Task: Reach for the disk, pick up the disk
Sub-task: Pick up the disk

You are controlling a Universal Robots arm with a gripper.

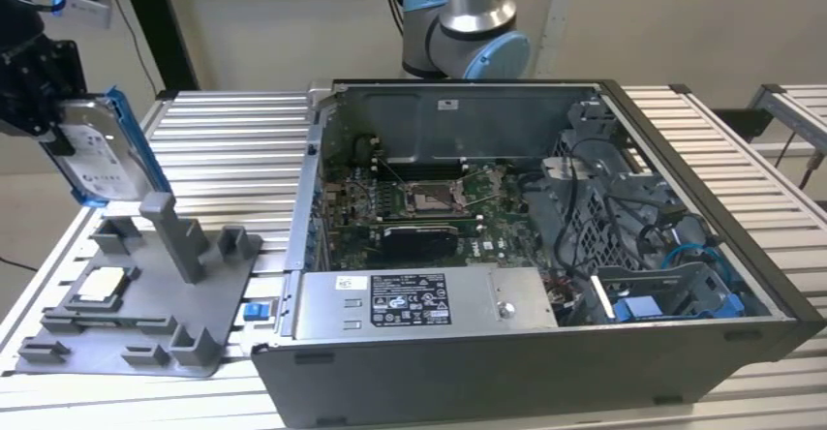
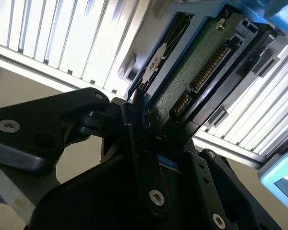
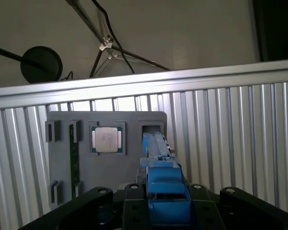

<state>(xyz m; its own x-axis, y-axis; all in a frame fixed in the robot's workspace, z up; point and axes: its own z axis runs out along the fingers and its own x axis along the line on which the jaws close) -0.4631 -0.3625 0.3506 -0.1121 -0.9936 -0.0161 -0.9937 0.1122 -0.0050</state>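
At the exterior view's upper left, the disk (image 1: 104, 159) is held upright, pinched by the gripper (image 1: 54, 132) above the grey fixture (image 1: 77, 338). It is judged rigid, weighty and shock-sensitive (circuit board (image 2: 194, 74) exposed), best taken by the edges.

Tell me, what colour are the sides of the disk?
Blue. The disk is silver-grey; its side rails show best in the exterior view.

A dark grey metal computer case (image 1: 517, 377) lies open on the ribbed aluminium table (image 1: 232, 139), its green motherboard (image 1: 427, 207) and silver box-shaped power supply (image 1: 401, 304) exposed. Beside it, toward the exterior view's left, sits a grey plastic fixture tray (image 1: 207, 299) with upright posts, a small square silver chip (image 1: 104, 283) lying in one recess.
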